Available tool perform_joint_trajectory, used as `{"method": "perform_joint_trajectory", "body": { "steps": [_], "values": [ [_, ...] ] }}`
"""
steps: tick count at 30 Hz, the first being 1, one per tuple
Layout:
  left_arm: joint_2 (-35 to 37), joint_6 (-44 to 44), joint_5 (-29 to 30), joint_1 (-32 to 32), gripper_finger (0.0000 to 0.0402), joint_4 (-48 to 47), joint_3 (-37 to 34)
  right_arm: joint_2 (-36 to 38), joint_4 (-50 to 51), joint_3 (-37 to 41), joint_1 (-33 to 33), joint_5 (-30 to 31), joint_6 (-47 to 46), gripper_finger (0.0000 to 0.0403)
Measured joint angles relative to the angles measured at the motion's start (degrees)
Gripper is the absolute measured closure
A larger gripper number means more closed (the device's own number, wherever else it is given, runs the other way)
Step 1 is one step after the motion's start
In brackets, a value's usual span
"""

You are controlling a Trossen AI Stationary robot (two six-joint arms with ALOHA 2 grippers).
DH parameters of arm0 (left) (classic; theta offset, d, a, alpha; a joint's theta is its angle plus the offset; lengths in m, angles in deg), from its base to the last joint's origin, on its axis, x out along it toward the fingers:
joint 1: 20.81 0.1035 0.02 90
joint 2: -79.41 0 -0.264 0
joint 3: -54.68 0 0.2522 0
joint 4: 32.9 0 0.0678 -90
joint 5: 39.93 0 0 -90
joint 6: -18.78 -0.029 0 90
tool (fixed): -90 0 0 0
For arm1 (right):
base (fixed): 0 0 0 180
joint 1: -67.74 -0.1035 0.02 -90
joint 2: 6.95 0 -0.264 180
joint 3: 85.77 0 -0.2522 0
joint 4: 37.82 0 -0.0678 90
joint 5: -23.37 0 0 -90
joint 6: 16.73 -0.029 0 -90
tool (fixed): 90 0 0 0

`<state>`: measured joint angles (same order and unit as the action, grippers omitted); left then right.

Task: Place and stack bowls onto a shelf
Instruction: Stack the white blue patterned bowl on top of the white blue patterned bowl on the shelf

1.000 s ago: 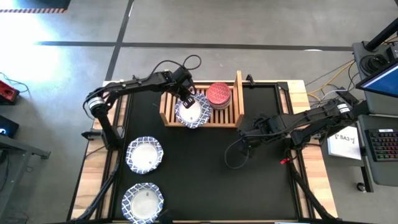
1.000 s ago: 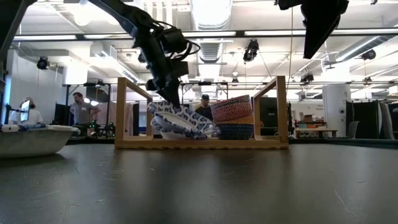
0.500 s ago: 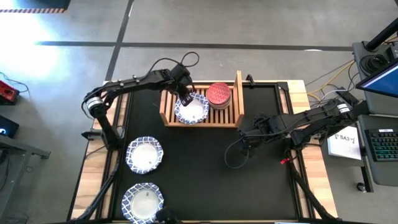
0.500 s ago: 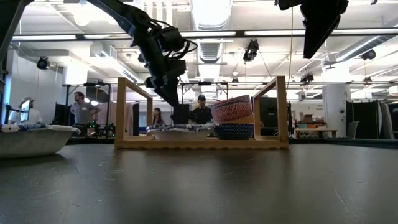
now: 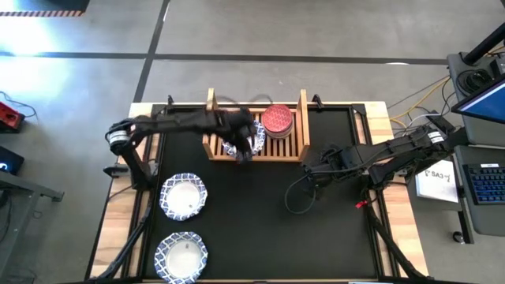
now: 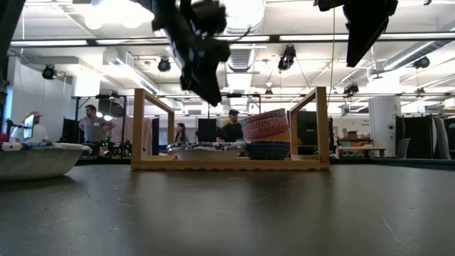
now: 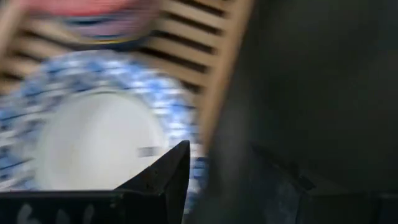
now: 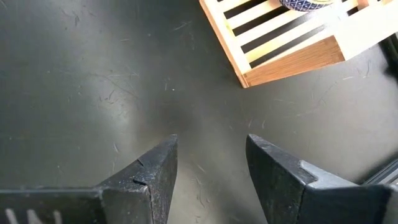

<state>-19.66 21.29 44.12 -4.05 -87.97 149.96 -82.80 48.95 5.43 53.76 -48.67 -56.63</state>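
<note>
Black table [image 5: 260, 221], blue-rimmed white bowls [image 5: 183, 197]

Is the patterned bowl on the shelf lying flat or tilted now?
Flat. In the low view the patterned bowl rests level on the shelf base, beside the stack of small bowls.

Past my finger [image 7: 163, 177] a white bowl [image 7: 93, 140] with a blue rim lies on the wooden slats [image 7: 186, 56], blurred.

Motion blurring heavily across the left wrist view's patterned bowl [image 7: 93, 143].
</note>
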Motion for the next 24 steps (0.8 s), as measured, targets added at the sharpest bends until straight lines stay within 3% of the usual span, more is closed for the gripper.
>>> {"method": "perform_joint_trajectory", "body": {
  "steps": [4,9,17,24],
  "values": [
    [0.1,2.1,1.7,-8.9,0.0260,-1.0,-0.1,0.0,0.0,0.1,0.0,0.0,0.0,0.0225],
    [0.2,10.0,2.2,-18.0,0.0260,-11.5,-0.4,0.0,0.1,0.2,0.0,0.0,0.0,0.0225],
    [2.0,30.6,7.1,-31.1,0.0260,-22.1,-3.7,0.0,0.0,0.6,0.0,0.0,0.0,0.0225],
    [7.8,53.4,8.2,-37.9,0.0260,-21.8,-14.5,0.0,0.0,0.7,0.0,0.0,0.7,0.0225]
  ]
}}
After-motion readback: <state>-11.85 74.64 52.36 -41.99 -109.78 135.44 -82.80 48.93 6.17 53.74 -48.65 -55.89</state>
